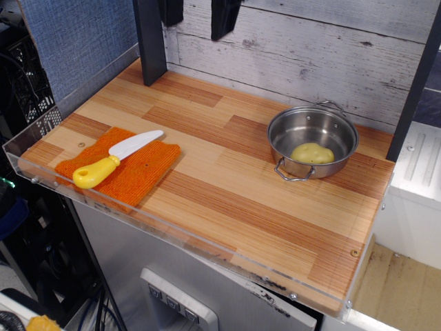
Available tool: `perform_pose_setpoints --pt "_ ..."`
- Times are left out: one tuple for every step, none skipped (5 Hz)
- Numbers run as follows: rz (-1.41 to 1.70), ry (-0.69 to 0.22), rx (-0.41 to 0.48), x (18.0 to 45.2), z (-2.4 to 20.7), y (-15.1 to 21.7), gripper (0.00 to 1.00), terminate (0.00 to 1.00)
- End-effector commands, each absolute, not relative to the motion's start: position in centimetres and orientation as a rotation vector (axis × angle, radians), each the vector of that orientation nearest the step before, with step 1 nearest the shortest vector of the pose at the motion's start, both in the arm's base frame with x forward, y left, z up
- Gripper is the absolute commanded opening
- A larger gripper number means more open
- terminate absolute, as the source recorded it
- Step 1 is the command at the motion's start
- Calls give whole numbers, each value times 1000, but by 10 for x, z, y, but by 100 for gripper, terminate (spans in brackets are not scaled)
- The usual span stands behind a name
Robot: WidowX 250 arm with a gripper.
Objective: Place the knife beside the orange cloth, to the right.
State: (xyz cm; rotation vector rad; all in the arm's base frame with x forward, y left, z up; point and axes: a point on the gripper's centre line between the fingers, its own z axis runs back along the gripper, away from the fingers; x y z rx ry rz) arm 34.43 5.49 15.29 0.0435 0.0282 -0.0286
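Observation:
The knife [114,160], with a chunky yellow handle and a white blade, lies diagonally on top of the orange cloth [134,176] at the front left of the wooden table. The handle points to the front left and the blade to the back right. My gripper [198,14] hangs at the top edge of the view, high above the back of the table and far from the knife. Only its two black fingertips [224,19] show. They stand apart with nothing between them.
A steel pot [331,131] with two handles stands at the right and holds a pale yellow lumpy food item [311,153]. A dark post [149,41] stands at the back left. A clear acrylic rim [179,238] runs along the table's front and left edges.

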Motion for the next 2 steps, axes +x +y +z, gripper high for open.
perform_pose_setpoints --pt "-19 12 69 315 152 71 100 0" --pt "-51 3 64 286 142 86 100 0"
